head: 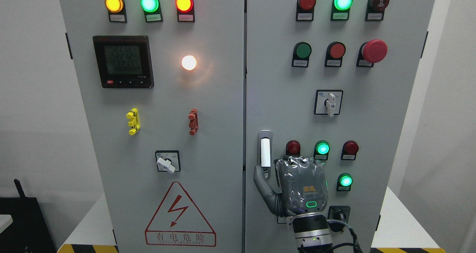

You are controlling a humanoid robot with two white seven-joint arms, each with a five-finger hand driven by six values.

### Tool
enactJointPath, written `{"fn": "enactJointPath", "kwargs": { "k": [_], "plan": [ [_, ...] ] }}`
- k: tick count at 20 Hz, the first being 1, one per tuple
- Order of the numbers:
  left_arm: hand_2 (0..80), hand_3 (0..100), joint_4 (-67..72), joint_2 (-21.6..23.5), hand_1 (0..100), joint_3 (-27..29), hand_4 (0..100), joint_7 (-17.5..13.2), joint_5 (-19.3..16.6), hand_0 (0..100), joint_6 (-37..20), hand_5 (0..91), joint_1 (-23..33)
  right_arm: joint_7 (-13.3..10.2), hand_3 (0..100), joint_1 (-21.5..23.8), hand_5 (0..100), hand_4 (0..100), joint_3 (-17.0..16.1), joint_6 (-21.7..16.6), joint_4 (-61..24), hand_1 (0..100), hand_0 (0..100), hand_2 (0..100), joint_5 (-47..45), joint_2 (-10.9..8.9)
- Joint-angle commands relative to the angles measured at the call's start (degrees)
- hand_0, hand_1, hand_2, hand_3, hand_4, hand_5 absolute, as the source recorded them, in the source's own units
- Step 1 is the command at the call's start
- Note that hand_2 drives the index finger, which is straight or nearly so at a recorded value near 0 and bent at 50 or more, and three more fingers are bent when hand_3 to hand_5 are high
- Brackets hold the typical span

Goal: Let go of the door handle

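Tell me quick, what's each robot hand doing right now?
Right robot hand: closed against the door, thumb beside the door handle, gripping nothing.
Left robot hand: not in view.

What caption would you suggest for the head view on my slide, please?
Right hand raised at the white door handle on the cabinet's right door, thumb beside the handle's base, indicator lamps lit.

Grey robot hand (297,186) (plastic-wrapped), orange marking, black wrist cable.

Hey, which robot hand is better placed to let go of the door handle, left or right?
Right. The right robot hand is already at the door handle, its thumb touching the lower end. No left arm is in view.
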Motion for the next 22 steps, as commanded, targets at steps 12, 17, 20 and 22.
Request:
{"fn": "enactJointPath", "kwargs": {
  "k": [12, 17, 20, 22],
  "plan": [
    [0.0, 0, -1.76, 0.00, 39, 0.00, 0, 0.05, 0.00, 12, -0.03, 0.0, 1.76, -0.05, 100, -0.04, 97, 100, -0.06, 1.35, -0.09, 3, 58, 100, 0.08, 0.00],
    [0.0, 0, -1.76, 0.00, 39, 0.00, 0, 0.05, 0.00, 12, -0.03, 0.0, 1.76, -0.05, 100, -0.04, 97, 100, 0.03, 1.79, -0.09, 3, 59, 100, 0.08, 0.00],
    [0.0, 0, -1.76, 0.00, 39, 0.00, 0, 0.05, 0.00, 12, -0.03, 0.0, 1.76, -0.05, 100, 0.14, 97, 100, 0.03, 2.05, -0.09, 4, 59, 100, 0.17, 0.00],
    [0.0, 0, -1.76, 0.00, 39, 0.00, 0, 0.05, 0.00, 12, -0.03, 0.0, 1.76, -0.13, 100, 0.22, 97, 100, 0.03, 2.05, -0.09, 4, 59, 100, 0.17, 0.00]
  ]
}}
